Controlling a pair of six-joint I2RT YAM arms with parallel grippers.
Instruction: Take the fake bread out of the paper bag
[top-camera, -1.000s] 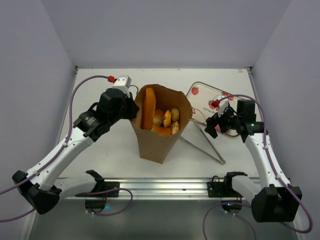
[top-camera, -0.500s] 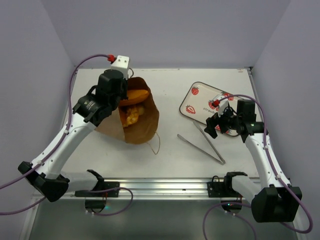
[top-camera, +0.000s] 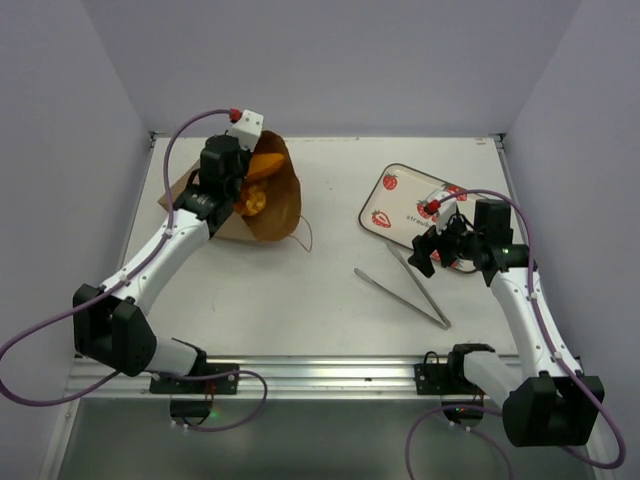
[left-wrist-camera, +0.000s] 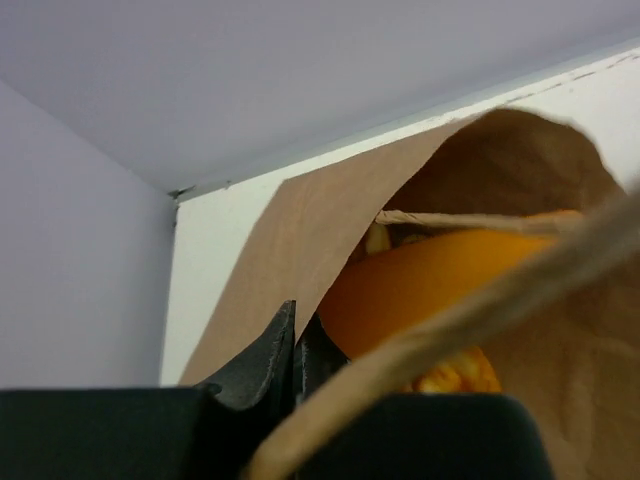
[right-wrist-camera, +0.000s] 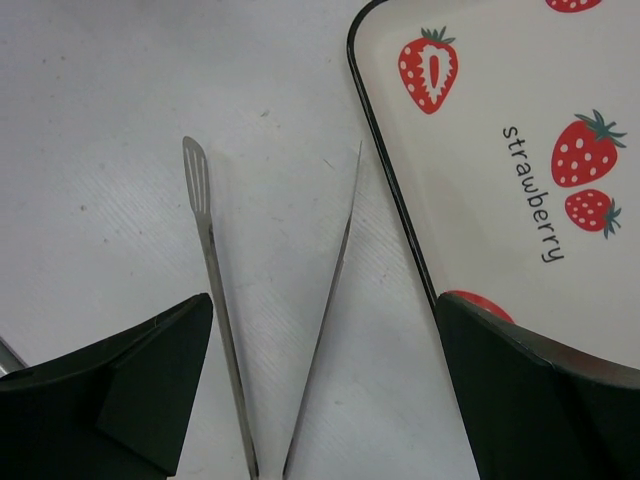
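Upper left of top view: tilted paper bag, fake bread inside, edge pinched by clamped left gripper. Right side: right gripper spread wide, empty, over tongs.

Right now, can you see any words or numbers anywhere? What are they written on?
"strawberry": black letters on the strawberry-print tray, next to the red strawberry pictures.
The same word on the tray in the overhead view is too small to read.
The paper bag shows no writing, and no numbers show anywhere.
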